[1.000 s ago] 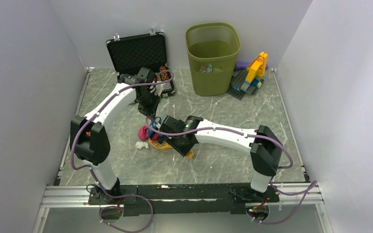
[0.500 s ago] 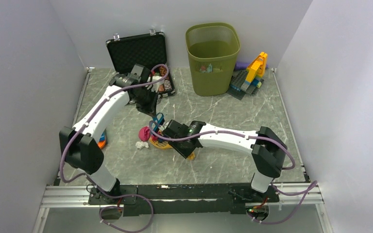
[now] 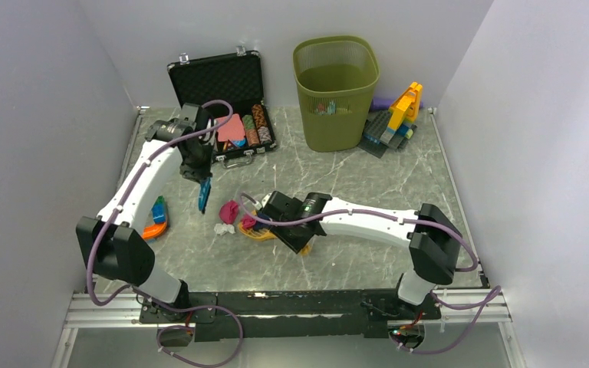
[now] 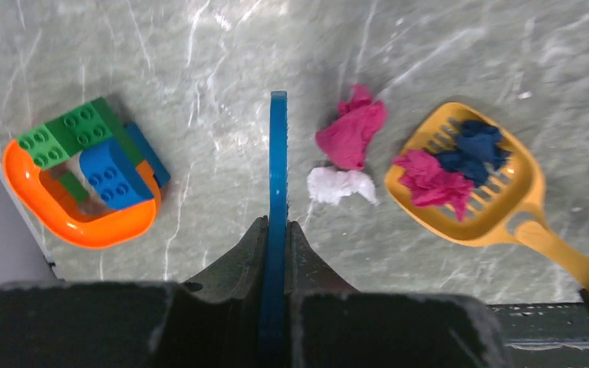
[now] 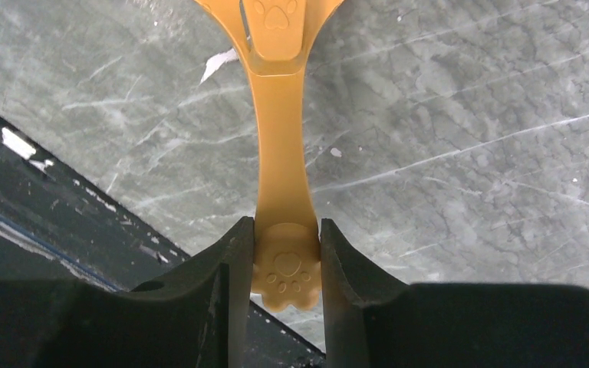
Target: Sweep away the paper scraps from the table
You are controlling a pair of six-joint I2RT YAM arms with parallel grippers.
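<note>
1. two claws are at work, and both are clenched on tools.
2. my left claw (image 4: 278,234) is clamped on a thin blue blade (image 4: 278,161), seen edge-on in the left wrist view. the blade points straight out from the claw over the table (image 4: 199,46). i cannot tell whether its tip touches the surface.
3. my right claw (image 5: 285,257) grips the end of the handle of a yellow-orange scoop (image 5: 280,115). the paw-print end sits pinched between my two fingers, low over the table and near the black rail (image 5: 84,207).
4. paper scraps (image 4: 452,157), location one: inside the scoop. a pink wad (image 4: 429,180) and navy wads (image 4: 472,138) lie on its slotted pan.
5. paper scraps, location two: on the table. a loose pink wad (image 4: 350,134) and a white wad (image 4: 341,186) lie against each other, between the blade and the scoop's rim and just beside both.
6. on the other side of the blade, an orange u-shaped piece (image 4: 77,226) lies flat near the table's left edge, with green and blue toy bricks (image 4: 100,165) set inside it.
7. at the far edge in the top view stand a green waste basket (image 3: 336,92), an open black case (image 3: 215,80) with poker chips (image 3: 257,123) in rows, and a brick build (image 3: 395,115).
</note>
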